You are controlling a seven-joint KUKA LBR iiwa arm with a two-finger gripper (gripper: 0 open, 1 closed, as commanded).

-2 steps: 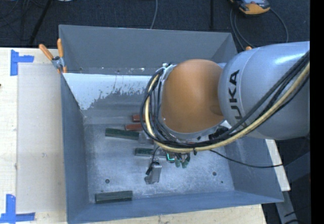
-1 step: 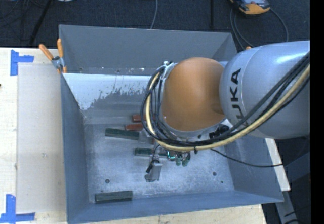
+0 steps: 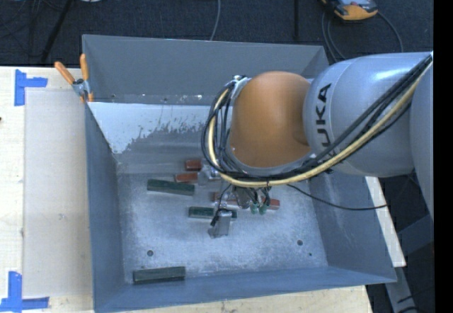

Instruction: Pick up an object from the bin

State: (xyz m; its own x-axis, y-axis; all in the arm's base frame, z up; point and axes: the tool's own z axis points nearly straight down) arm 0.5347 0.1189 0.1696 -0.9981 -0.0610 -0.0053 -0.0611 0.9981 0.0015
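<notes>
My gripper (image 3: 221, 222) hangs low over the middle of the bin floor, under the orange cover. Its tip is at the right end of a short dark green bar (image 3: 200, 212) that lies flat on the floor. Whether it touches the bar I cannot tell. Just to the right, partly hidden by the gripper, lie small red and green pieces (image 3: 265, 205). A longer dark green bar (image 3: 170, 187) lies to the upper left, with two small brown blocks (image 3: 187, 177) (image 3: 192, 163) beside its right end.
Another dark bar (image 3: 158, 275) lies alone along the front wall at the lower left. The arm and its orange cover hide the bin's right rear part.
</notes>
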